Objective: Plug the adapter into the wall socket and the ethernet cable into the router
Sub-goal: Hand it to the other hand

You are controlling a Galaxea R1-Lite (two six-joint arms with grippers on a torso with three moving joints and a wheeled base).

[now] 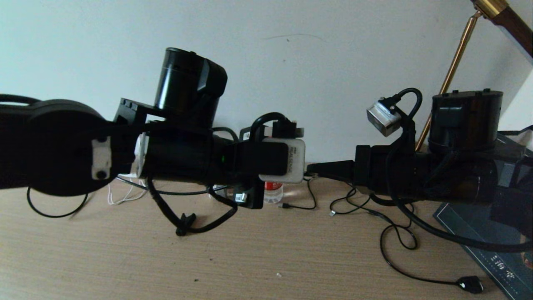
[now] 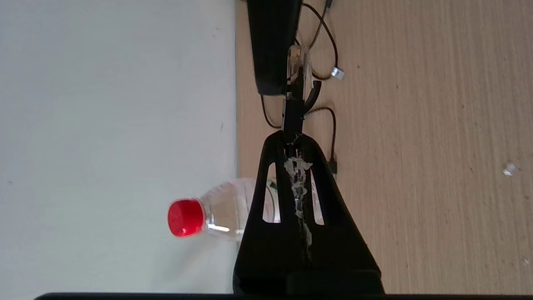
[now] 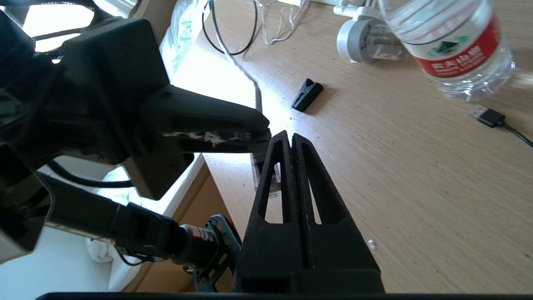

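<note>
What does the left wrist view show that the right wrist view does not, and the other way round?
Only the left wrist view: the bottle's red cap, the white wall, and the black ethernet cable sticking out of the shut left gripper.
Only the right wrist view: the bottle's red label, a round white plug, a black clip.
Both: the bottle, the wooden table, and the left gripper meeting the shut right gripper near the cable's clear tip.
</note>
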